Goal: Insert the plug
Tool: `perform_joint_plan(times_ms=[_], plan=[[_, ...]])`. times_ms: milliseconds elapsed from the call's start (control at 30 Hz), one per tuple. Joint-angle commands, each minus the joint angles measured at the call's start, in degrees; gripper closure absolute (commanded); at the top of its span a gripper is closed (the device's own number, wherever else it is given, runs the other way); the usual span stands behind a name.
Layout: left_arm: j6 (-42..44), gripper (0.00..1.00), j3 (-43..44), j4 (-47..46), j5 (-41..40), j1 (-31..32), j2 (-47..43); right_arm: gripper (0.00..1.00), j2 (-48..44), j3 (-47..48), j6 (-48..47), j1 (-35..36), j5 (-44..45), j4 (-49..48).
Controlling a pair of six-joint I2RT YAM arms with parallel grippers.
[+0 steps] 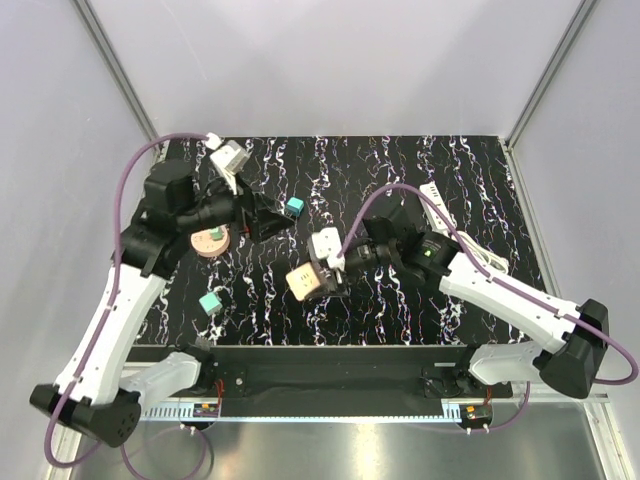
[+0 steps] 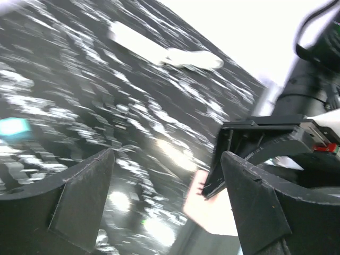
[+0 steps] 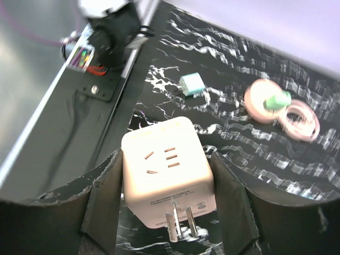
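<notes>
Now your plug (image 1: pixel 294 207) is held above the counter (image 1: pixel 400 310), not by your left pincer (image 2: pixel 167 154), which is released and holds nothing. Your right pincer (image 3: pixel 166 155) is clenched on a tan cube adapter (image 3: pixel 167 178), which is the plug.

Tan cube (image 1: pixel 305 280) mid-table; mint-green cube (image 1: pixel 210 302) front-left; pink reel (image 1: pixel 210 242) behind it; white power strip (image 1: pixel 438 203) right.

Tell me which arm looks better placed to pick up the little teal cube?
Left. The left gripper is open and empty, while the right gripper is closed around the cream cube.
</notes>
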State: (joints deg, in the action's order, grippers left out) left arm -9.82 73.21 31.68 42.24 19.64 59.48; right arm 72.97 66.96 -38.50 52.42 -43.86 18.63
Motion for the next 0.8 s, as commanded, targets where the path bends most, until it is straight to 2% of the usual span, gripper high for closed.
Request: perform_joint_plan(times_ms=[0, 100, 233, 333, 467, 567, 767], plan=[[4.46, 0.14, 2.73, -1.18, -16.11, -0.04, -5.25, 1.00, 1.03, 5.37, 16.41, 0.31, 8.07, -6.77], [6.40, 0.14, 2.03, -1.27, -19.39, -0.56, -8.15, 1.00, 0.34, 7.22, 22.32, 0.05, 13.79, -6.24], [4.91, 0.14, 0.97, -0.48, -3.17, -2.06, -7.81, 1.00, 0.24, 8.18, 31.26, -1.96, 13.10, -6.77], [3.76, 0.15, -1.57, -0.39, 3.26, -2.15, -7.54, 1.00, 0.25, 8.10, 34.97, -4.16, 10.73, -7.99], [3.58, 0.16, -4.30, -0.22, 8.55, -3.02, -8.77, 1.00, -0.90, 4.95, 46.99, -7.06, 6.33, -15.96], [3.59, 0.14, -4.74, -0.30, 11.28, -3.29, -9.83, 1.00, -3.27, 1.52, 52.02, -8.03, 6.15, -21.52], [0.07, 0.13, -5.09, -2.76, 19.19, -3.29, -7.89, 1.00, -4.15, 0.28, 55.72, -8.66, 4.57, -26.01]])
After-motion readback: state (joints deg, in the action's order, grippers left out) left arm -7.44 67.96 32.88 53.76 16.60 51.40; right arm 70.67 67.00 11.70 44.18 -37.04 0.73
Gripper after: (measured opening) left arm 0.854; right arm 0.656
